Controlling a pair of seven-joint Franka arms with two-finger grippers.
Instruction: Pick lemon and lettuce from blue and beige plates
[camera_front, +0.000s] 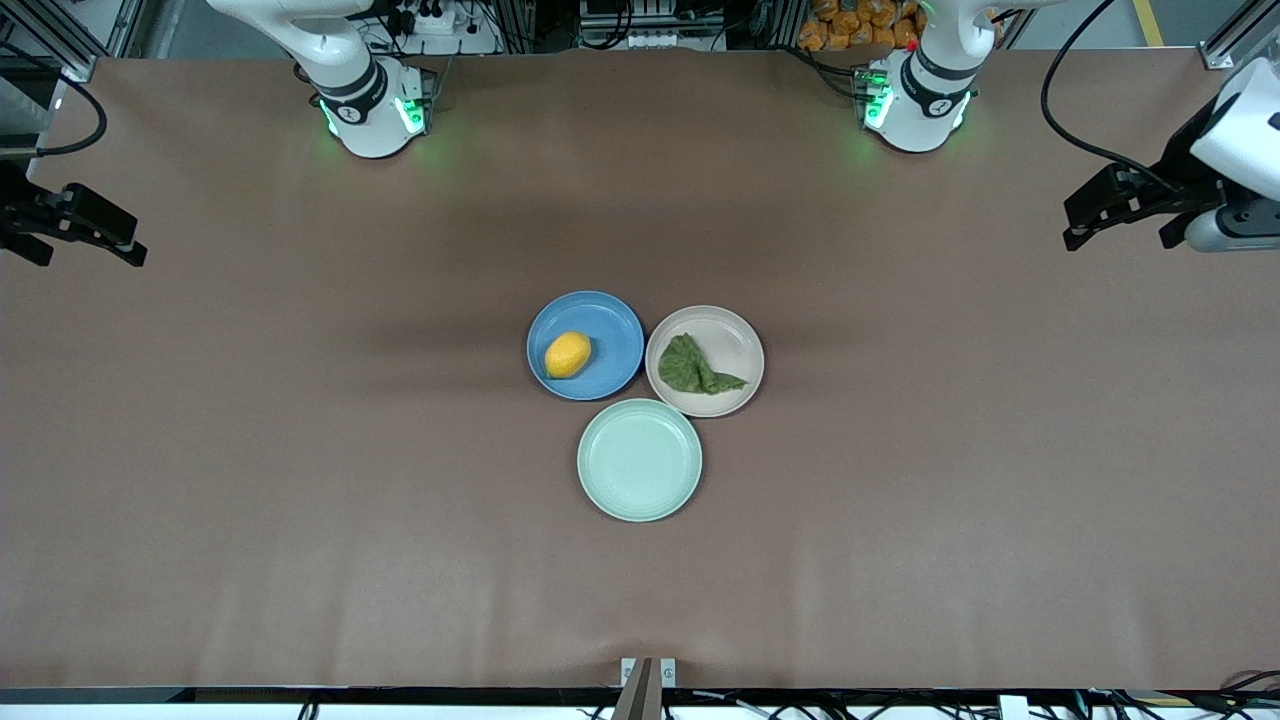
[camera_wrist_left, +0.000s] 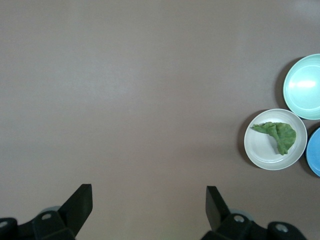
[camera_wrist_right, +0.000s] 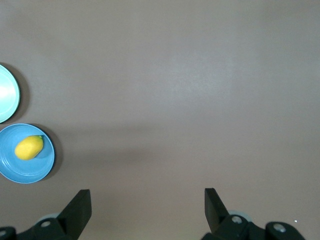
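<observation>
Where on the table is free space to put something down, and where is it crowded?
Bare table stretches from the blue plate to the right gripper, likewise from the beige plate to the left gripper. Crowded: the middle, where both adjoin the mint-green plate.

A wide table (camera_front: 300, 480) covered in a plain matte brown sheet fills the scene, evenly lit from above with soft shadows. Along its far edge stand aluminium frame rails (camera_front: 60, 35), black cables (camera_front: 1075, 90) and a heap of orange-yellow items (camera_front: 860, 25).
</observation>
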